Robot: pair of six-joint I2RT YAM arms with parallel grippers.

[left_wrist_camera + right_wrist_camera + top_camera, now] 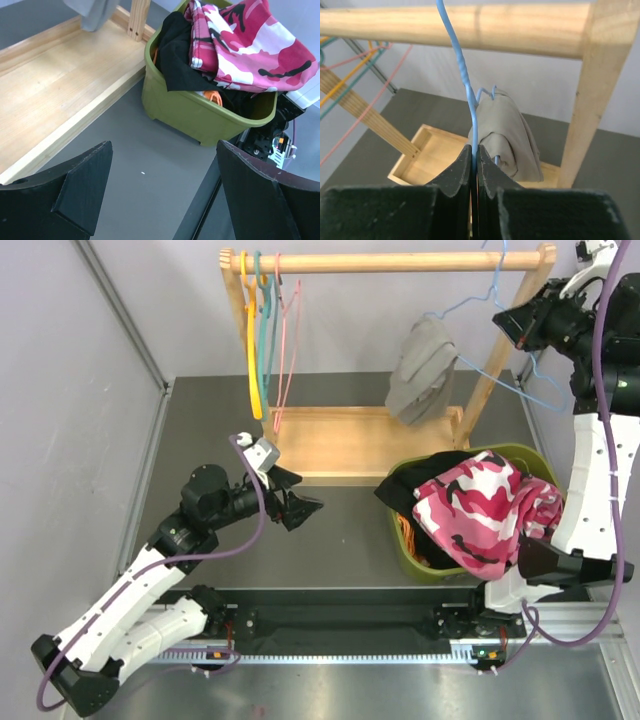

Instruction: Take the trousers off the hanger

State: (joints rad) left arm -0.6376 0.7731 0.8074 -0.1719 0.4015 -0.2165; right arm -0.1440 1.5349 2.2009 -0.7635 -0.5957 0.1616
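The right tool (474, 162) is pressed together on the thin wire of the blue hanger (465, 80) by the right end of the pale wooden rack (390, 260), and the soft grey trousers (421, 372) hang bunched on it below the rail. The pink camouflage trousers (487, 508), black trousers (403, 490) and orange trousers (214, 96) lie heaped in a glossy olive plastic bin (200, 110) in front of the rack's right side, on the matte dark grey bench (350, 540). The left tool (165, 150), jaws spread, hovers before the rack's flat base.

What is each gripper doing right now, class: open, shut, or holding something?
Left gripper: open, holding nothing.
Right gripper: shut on the wire of the blue hanger.
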